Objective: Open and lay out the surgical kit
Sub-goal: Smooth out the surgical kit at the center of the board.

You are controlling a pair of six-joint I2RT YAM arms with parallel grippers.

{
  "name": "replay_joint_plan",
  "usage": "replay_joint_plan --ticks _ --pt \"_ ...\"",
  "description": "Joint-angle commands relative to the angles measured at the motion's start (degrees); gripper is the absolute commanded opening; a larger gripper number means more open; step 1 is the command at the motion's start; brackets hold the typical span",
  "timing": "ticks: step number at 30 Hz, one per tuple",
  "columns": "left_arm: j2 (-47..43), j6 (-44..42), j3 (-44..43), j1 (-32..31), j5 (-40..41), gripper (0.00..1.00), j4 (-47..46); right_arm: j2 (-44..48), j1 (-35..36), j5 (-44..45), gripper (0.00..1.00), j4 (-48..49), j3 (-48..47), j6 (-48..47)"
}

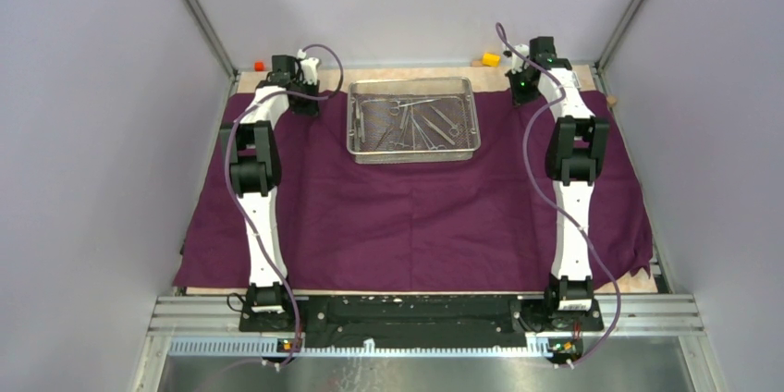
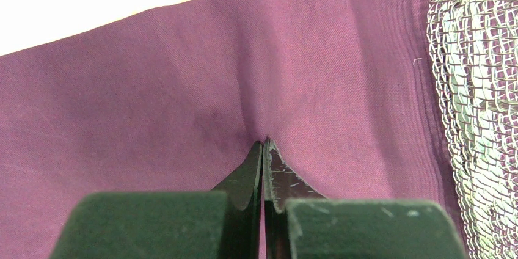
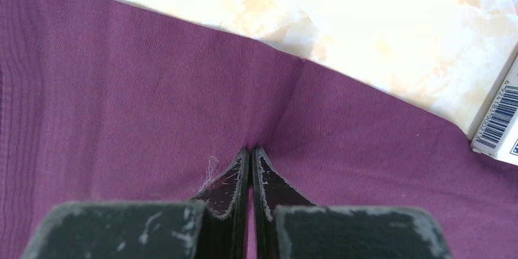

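The dark purple cloth wrap lies spread flat over the table. On its far middle stands the silver wire-mesh tray, with steel clamps and tweezers lying inside. My left gripper is at the cloth's far left edge. In the left wrist view it is shut, its tips pinching a pucker of cloth, with the tray's mesh wall just to the right. My right gripper is at the far right edge. In the right wrist view it is shut on a small fold of cloth.
A yellow block and an orange block sit on the bare table strip beyond the cloth. A blue-white card packet lies on the pale marbled tabletop right of my right gripper. Grey walls close in on both sides.
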State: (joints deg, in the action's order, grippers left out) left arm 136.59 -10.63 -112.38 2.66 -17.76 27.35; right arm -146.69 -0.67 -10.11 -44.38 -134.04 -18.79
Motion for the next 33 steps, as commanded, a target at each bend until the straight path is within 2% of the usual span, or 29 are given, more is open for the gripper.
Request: replay_joint_plan --ticks 1,4,9,15,18,21,24,33 --pt "2.21 -1.75 2.24 1.74 5.02 0.01 2.95 -3.29 -2.28 4.93 0.0 -1.28 -0.24 -1.07" --pt "2.05 -2.02 2.28 1.72 5.09 0.03 3.06 -3.01 -2.25 4.92 0.0 -1.32 -0.01 -1.08" --pt "1.17 -2.25 2.32 2.24 5.24 0.22 3.44 -1.93 -2.32 4.93 0.02 -1.45 0.29 -1.21" --pt "-2.54 -3.32 4.29 3.74 6.36 0.52 3.11 4.38 -3.43 1.46 0.35 -0.32 4.84 -1.17" --pt "-5.86 -4.35 8.06 4.73 7.73 0.7 1.16 9.61 -4.53 -1.3 0.53 0.46 8.59 -1.25" --pt "-9.32 -5.35 12.32 5.55 8.41 0.84 -0.89 14.52 -5.93 -4.05 0.65 0.94 12.67 -1.47" --pt "-13.59 -6.08 16.76 6.61 8.34 0.98 -2.92 20.26 -7.66 -6.6 0.71 2.29 18.84 -1.9" --pt "-27.4 -8.09 31.68 9.49 4.7 0.99 -5.99 40.46 -15.98 -10.1 0.74 5.87 43.48 -6.98"
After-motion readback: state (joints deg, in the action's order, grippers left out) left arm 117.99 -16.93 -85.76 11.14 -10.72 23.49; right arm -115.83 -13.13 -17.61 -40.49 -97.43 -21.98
